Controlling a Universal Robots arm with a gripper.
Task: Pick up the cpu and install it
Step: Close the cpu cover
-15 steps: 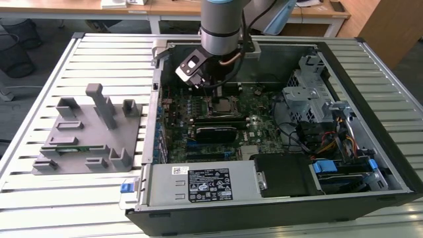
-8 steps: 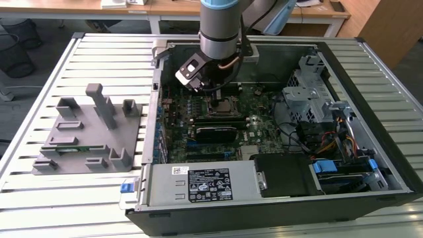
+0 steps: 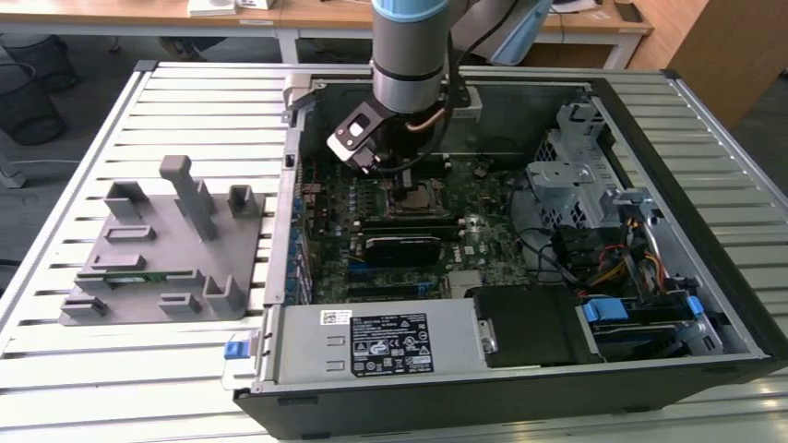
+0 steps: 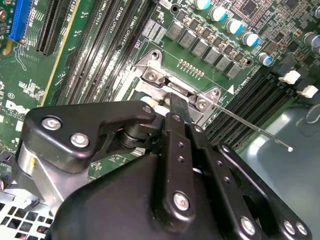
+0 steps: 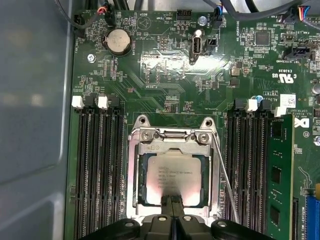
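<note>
– Tray on the exterior view's left: what does it hold?
– It's a grey moulded holder with shaped pockets. A slim green memory stick lies in one near its front. I'd judge the pockets keep parts at known spots for the arm.
– And further right?
– The open computer case lies on its side, so the motherboard faces up and can be reached from above. The case also holds a power supply at its near edge and a drive cage towards the exterior view's right.
– Where's the cpu?
– In the first wrist view it lies flat inside the socket frame, silver top up, with memory slots on either side.
– And the claw?
– The gripper hangs straight over the chip with its fingers pinched together and nothing between them. The tips are at the chip's edge, touching or just above, I can't tell. It isn't carrying the chip.
– The lever?
– It's a thin wire beside the frame. I can't tell whether it's latched.
</note>
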